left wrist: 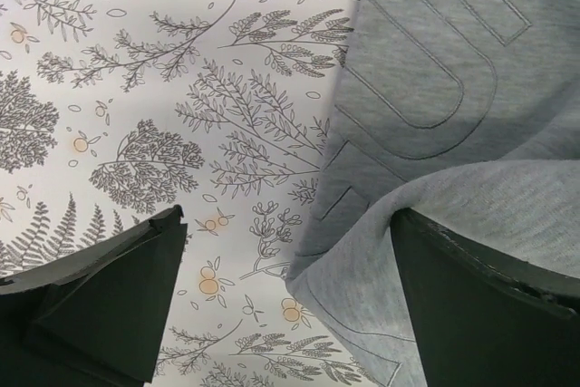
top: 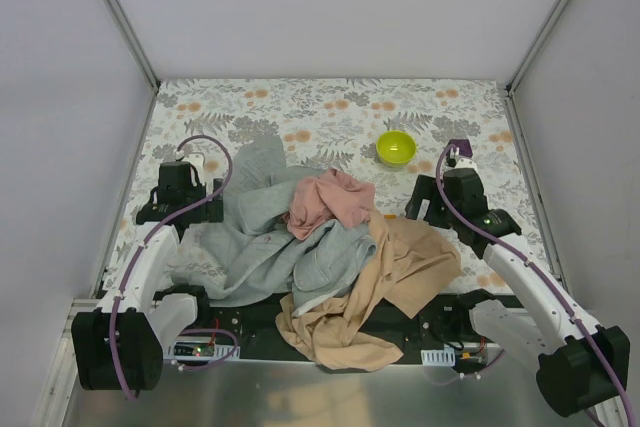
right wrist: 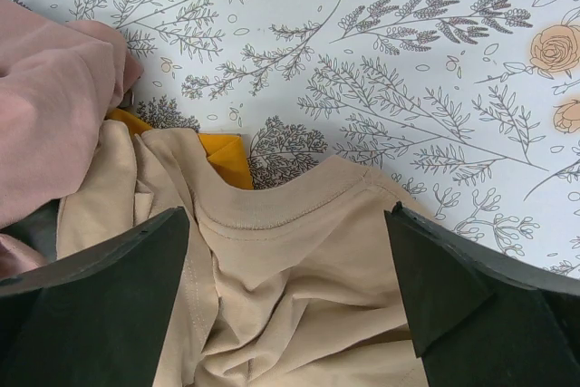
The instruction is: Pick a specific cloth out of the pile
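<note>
Top view: the pile (top: 320,247) sits at the near middle of the flowered bench (top: 300,107). A grey top (top: 250,237) spreads at its 9 o'clock side, a pink garment (top: 330,199) lies on it at 12 o'clock, and a tan shirt (top: 400,267) runs from 3 to 6 o'clock, hanging over the near edge. A green bowl (top: 395,147) stands apart at 1 o'clock of the pile. The left claw (top: 188,197) is at 10 o'clock of the pile, at the grey top's edge. The right claw (top: 440,205) is at 2 o'clock, beside the tan shirt.

Left wrist view: the two fingers (left wrist: 100,305) are spread wide with nothing between them but bare bench and the grey top's edge. The fabric fills the frame from 12 to 5 o'clock and passes under the right finger. This claw holds nothing.

Right wrist view: the claw is spread wide over the tan shirt's collar and grips nothing. The cloth (right wrist: 222,156) shows as an orange-yellow sliver at 10 o'clock of the collar, tucked under the tan shirt. A second bit of it peeks out beside the pink garment, which lies at 9 o'clock of the frame
</note>
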You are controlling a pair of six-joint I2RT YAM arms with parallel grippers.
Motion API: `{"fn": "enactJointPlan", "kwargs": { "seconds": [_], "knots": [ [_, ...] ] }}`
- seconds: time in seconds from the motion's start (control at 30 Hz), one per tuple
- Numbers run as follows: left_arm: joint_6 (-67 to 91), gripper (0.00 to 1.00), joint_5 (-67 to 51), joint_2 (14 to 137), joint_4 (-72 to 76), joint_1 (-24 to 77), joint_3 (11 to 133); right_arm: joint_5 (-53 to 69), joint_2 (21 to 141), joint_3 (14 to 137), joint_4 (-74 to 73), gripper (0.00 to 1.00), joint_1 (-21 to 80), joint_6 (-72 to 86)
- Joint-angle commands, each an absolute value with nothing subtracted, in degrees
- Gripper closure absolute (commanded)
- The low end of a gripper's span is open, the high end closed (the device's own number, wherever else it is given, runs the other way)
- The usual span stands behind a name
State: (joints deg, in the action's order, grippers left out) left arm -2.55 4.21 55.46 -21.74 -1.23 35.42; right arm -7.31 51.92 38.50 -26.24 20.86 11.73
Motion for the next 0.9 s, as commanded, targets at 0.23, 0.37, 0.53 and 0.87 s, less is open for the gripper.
{"fn": "enactJointPlan", "kwargs": {
  "seconds": [0.23,0.37,0.53,0.87],
  "knots": [
    [-19.8,0.0,-22.5,57.3,-39.3,-1.1,54.9,-5.7,49.0,39.2,-25.3,0.01,20.7,11.1],
    [-19.2,0.0,-24.0,61.0,-49.6,9.6,70.5,-5.4,48.8,39.3,-25.7,0.01,20.7,11.1],
    [-17.5,0.0,-23.5,66.4,-52.9,27.8,82.0,-4.7,48.1,39.6,-26.9,0.01,20.7,11.3],
    [-15.6,0.0,-17.8,90.0,-53.2,48.5,95.4,-2.9,46.4,39.0,-29.0,0.01,20.7,12.7]
  ]
}}
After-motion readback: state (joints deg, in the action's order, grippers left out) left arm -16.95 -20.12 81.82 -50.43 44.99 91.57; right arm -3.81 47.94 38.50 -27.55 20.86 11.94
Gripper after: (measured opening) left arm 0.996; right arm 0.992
